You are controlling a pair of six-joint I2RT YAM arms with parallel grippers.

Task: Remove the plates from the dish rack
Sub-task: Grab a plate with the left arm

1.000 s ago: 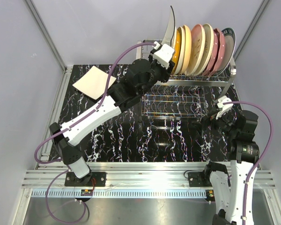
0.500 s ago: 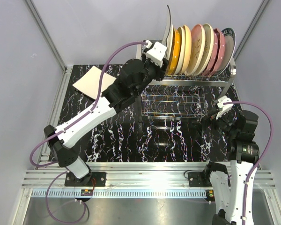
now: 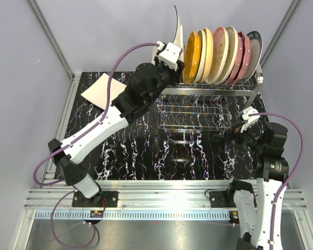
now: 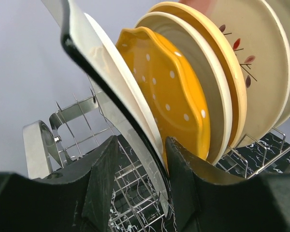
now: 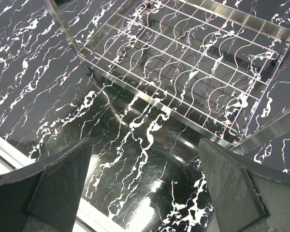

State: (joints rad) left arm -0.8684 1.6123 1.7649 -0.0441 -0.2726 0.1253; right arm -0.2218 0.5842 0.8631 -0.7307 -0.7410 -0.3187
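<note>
Moved left from the yellow dotted plate [image 3: 191,49], the dark-rimmed plate [image 3: 176,23] — left gripper [image 3: 176,48] closing around its edge; right gripper [image 3: 239,129] spread, lower right.

Two grippers: the left gripper [image 3: 176,48] at upper centre, the right gripper [image 3: 233,133] at middle right. One dish rack [image 3: 208,91], with two tiers. Plates: one white square plate [image 3: 104,91] lying flat at upper left, one edge-on plate [image 3: 176,23] at top centre, and at least eight standing plates [image 3: 219,49] at upper right, packed too tightly for a sure count
</note>
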